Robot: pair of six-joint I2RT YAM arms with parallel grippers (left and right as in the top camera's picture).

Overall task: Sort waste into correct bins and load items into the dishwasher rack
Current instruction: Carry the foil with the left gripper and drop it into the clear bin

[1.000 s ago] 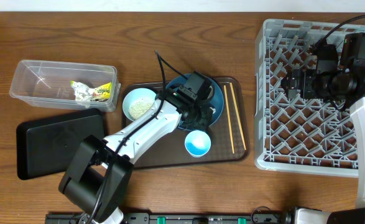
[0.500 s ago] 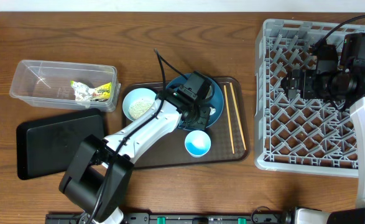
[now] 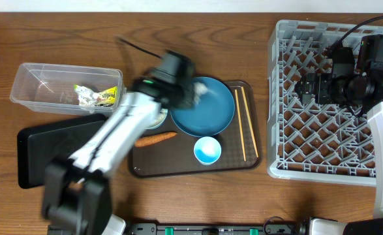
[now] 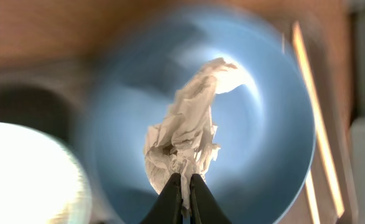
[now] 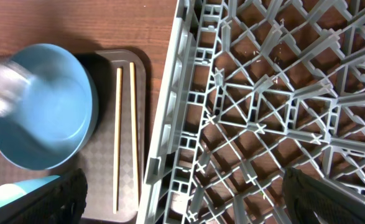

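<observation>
Your left gripper (image 4: pixel 182 182) clamped on one end of the crumpled napkin (image 4: pixel 185 134) — light, soft, floppy, could slip free; right gripper (image 5: pixel 185 196) gapes wide, empty.

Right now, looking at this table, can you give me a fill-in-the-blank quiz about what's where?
1. The left gripper is shut on a crumpled white ___ over the dark-blue plate.
2. The yellow-green wrapper lies inside the clear plastic ___.
3. An orange ___ lies on the brown serving tray beside the plate.
4. The right gripper hangs open above the dishwasher ___.
Missing words: napkin; tub; carrot; rack.
</observation>
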